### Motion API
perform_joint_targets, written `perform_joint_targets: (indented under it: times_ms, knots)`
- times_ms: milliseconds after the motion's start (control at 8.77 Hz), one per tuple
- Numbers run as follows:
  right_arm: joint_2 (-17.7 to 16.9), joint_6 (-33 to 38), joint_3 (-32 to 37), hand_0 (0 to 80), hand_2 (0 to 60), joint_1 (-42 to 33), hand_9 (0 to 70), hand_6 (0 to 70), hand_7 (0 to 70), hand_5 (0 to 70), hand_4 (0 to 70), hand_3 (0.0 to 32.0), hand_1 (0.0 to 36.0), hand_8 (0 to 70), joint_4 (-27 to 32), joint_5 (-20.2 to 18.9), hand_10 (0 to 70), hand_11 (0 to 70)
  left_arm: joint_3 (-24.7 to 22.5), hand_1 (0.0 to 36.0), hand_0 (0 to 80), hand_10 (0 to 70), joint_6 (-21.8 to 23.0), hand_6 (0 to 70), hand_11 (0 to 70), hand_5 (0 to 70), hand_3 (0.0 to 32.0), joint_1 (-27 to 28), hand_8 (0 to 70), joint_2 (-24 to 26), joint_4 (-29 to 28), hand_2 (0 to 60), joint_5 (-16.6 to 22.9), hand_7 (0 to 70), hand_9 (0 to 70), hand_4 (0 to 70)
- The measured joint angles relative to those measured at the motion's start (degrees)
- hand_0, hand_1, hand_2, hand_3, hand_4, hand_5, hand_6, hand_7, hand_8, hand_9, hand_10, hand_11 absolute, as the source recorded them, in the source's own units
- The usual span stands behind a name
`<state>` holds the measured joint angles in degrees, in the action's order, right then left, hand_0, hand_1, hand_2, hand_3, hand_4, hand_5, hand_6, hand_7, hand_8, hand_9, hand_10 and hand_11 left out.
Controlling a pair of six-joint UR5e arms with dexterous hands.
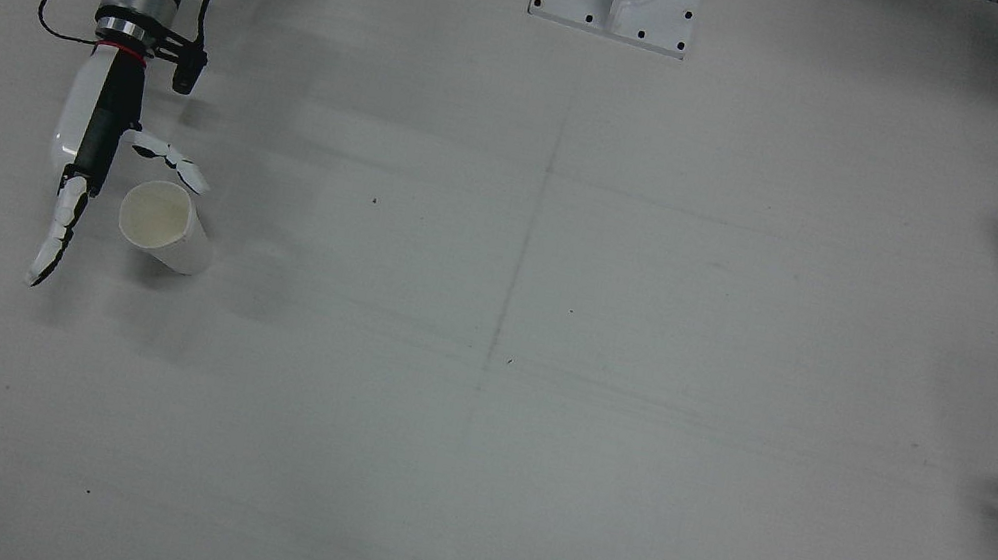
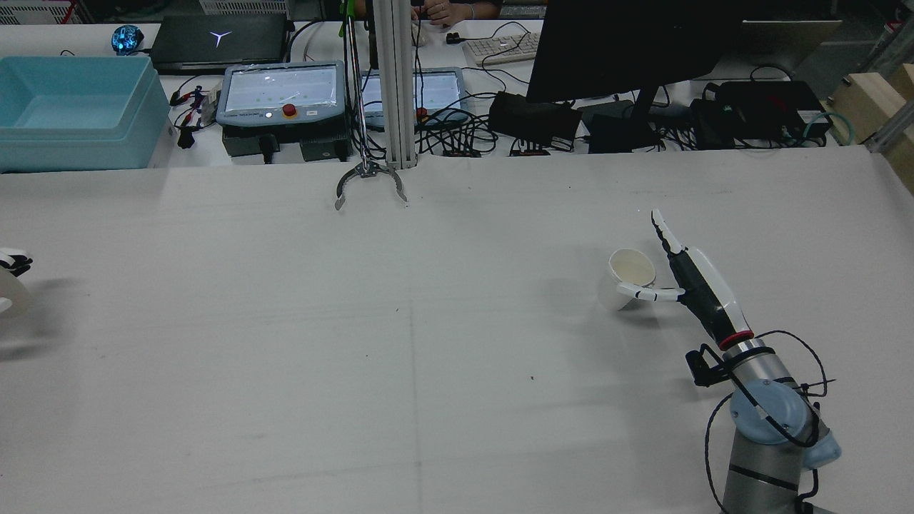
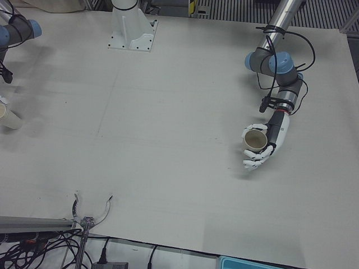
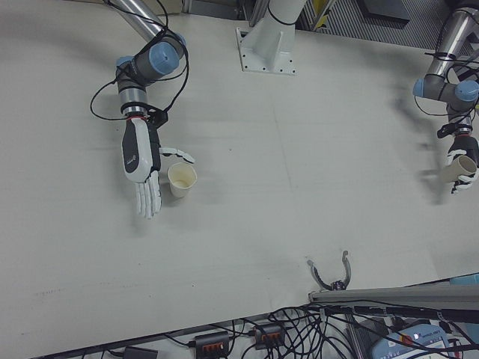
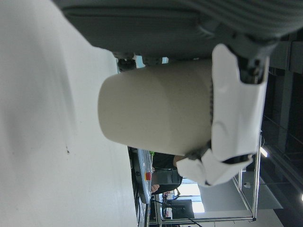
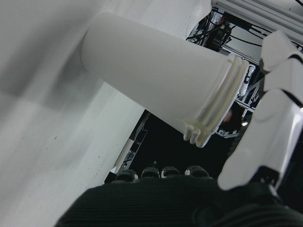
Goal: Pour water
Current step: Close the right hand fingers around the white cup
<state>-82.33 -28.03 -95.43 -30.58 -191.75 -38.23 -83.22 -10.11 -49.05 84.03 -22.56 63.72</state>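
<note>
While the left hand (image 3: 261, 147) grips one paper cup (image 3: 254, 142) upright at about 3 o'clock on the worktop (image 3: 168, 123), the right hand (image 4: 144, 176) at 9 o'clock lies flat and empty, fingers spread, thumb hooked behind the second cup (image 4: 181, 179) without clasping it. Grasping looks like the step in hand; next, the right fingers must curl round that cup

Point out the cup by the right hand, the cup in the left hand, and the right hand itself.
Right-side cup (image 4: 182, 179): right-front view, on its open rim.
Left-side cup (image 3: 255, 141): left-front view, on its mouth.
Right hand (image 4: 141, 161): right-front view, on the back of the palm.
</note>
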Motion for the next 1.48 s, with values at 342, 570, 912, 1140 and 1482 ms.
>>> perform_joint_targets:
  times_ms: [342, 570, 912, 1140, 1482]
  knots:
    - [-0.2, 6.0, -0.3, 43.1, 19.2, 0.8, 0.0, 0.0, 0.0, 0.0, 0.0, 0.0, 14.2, 0.0, 0.3, 2.6, 0.0, 1.1, 0.0, 36.0, 66.4, 10.5, 0.0, 19.9, 18.1, 70.0, 0.0, 0.0, 16.7, 0.0, 0.0, 60.0, 0.0, 33.6, 25.8, 46.3]
    - [-0.3, 7.8, -0.4, 43.6, 19.4, 0.8, 0.0, 0.0, 0.0, 0.2, 0.0, 0.0, 14.4, 0.0, 0.4, 3.3, 0.0, 0.2, 0.0, 36.0, 66.8, 10.5, 0.0, 19.9, 18.1, 70.0, 0.0, 0.0, 16.7, -0.1, -0.1, 60.0, 0.0, 33.5, 25.7, 46.2]
    - [-0.3, 7.8, 1.8, 45.4, 16.4, 1.4, 0.0, 0.0, 0.0, 0.0, 0.0, 0.0, 14.8, 0.0, -0.3, 5.0, 0.0, 0.0, 0.0, 36.0, 65.9, 10.5, 0.0, 20.0, 18.1, 70.0, 0.0, 0.0, 16.7, -0.1, -0.2, 60.0, 0.0, 33.5, 25.7, 46.3]
    - [-0.2, 7.5, 3.2, 45.0, 16.3, 2.2, 0.0, 0.0, 0.0, 0.0, 0.0, 0.0, 14.8, 0.0, -0.3, 8.2, 0.0, 0.7, 0.0, 36.0, 66.1, 10.4, 0.0, 20.0, 17.9, 70.0, 0.0, 0.0, 16.7, -0.1, -0.2, 60.0, 0.0, 33.4, 25.6, 46.4]
    - [-0.1, 7.1, 3.4, 46.0, 16.6, 2.6, 0.0, 0.0, 0.0, 0.0, 0.0, 0.0, 15.7, 0.0, -0.3, 9.3, 0.0, 1.8, -0.1, 36.0, 66.8, 10.4, 0.0, 19.9, 17.9, 70.0, 0.0, 0.0, 16.6, -0.1, -0.3, 60.0, 0.0, 33.3, 25.6, 46.2]
